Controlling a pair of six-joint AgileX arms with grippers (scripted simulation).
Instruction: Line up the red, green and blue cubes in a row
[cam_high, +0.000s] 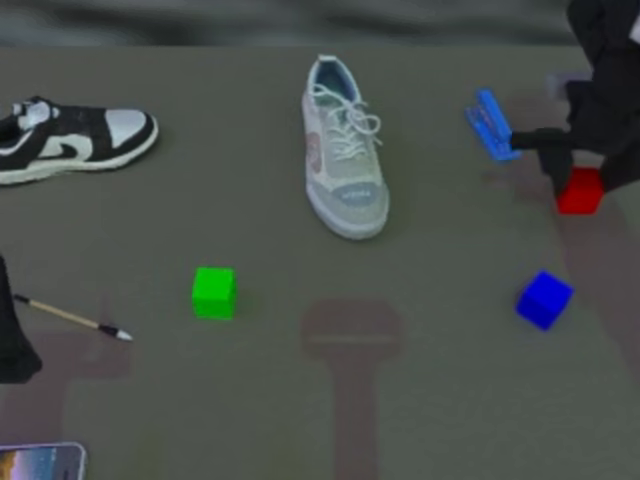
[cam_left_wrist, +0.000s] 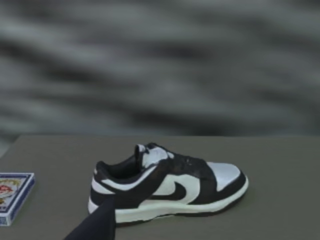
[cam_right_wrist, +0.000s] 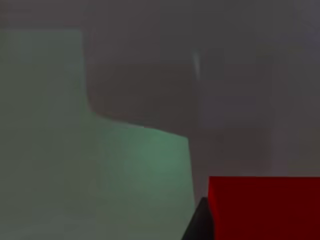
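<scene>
Top view, read from its left edge: my left arm sits parked at the table's left side, only a dark sliver of it showing, and its gripper is not visible (the left wrist view shows nothing but the black-and-white sneaker (cam_high: 70, 140) and a card box (cam_left_wrist: 12, 197) beside it); a pen (cam_high: 70, 317) lies just right of that arm, and a phone (cam_high: 40, 462) pokes in at the near left corner. Next comes the green cube (cam_high: 214, 292), sitting alone on open table, well apart from the other two; behind it, further right, the white sneaker (cam_high: 343, 150) lies with its long axis running front to back. On the right half, the blue cube (cam_high: 544, 299) rests turned at an angle; behind it the red cube (cam_high: 579, 191) sits just beside the light-blue stapler-shaped object (cam_high: 492, 125).

The right gripper (cam_high: 572, 170) is down on the red cube, dark fingers on either side of it; the right wrist view has red filling its corner right against a finger (cam_right_wrist: 200, 222), so I judge it closed on the red cube. What the coming move turns on: the row's open ground lies leftward and nearer from this hand, toward the blue cube and then the green; the right arm is by far the closer one to both red and blue.
</scene>
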